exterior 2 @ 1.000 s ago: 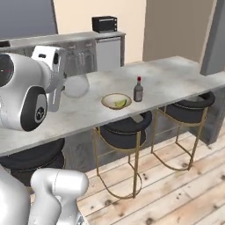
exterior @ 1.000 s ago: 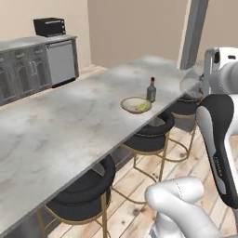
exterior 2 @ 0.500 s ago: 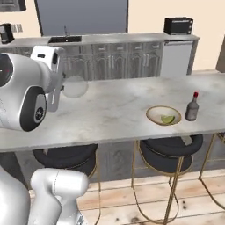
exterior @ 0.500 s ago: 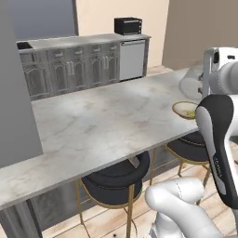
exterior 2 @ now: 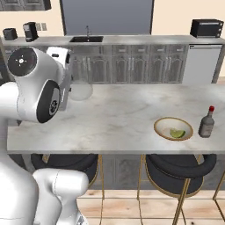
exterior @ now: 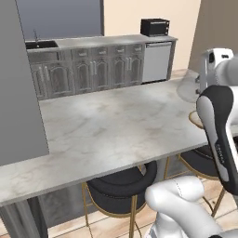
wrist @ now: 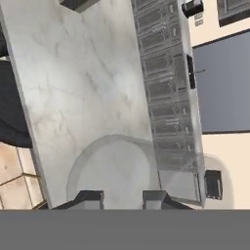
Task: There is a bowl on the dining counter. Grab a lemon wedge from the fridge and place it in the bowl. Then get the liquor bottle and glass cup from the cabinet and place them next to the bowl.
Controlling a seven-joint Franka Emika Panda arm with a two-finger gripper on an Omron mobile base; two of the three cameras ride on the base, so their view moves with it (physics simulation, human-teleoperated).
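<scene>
Glass cup (wrist: 112,171), clear and see-through, sits pinched between the dark fingers (wrist: 88,199), carried above the white marble surface (exterior 2: 127,118) since the lemon bowl (exterior 2: 173,129) and bottle (exterior 2: 207,122) wait near its right end.

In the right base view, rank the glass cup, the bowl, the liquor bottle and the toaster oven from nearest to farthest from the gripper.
1. glass cup: held in the gripper, over the dining counter's left end.
2. bowl: right part of the counter, lemon wedge inside.
3. liquor bottle: just right of the bowl.
4. toaster oven: far back right, on the rear worktop.
</scene>
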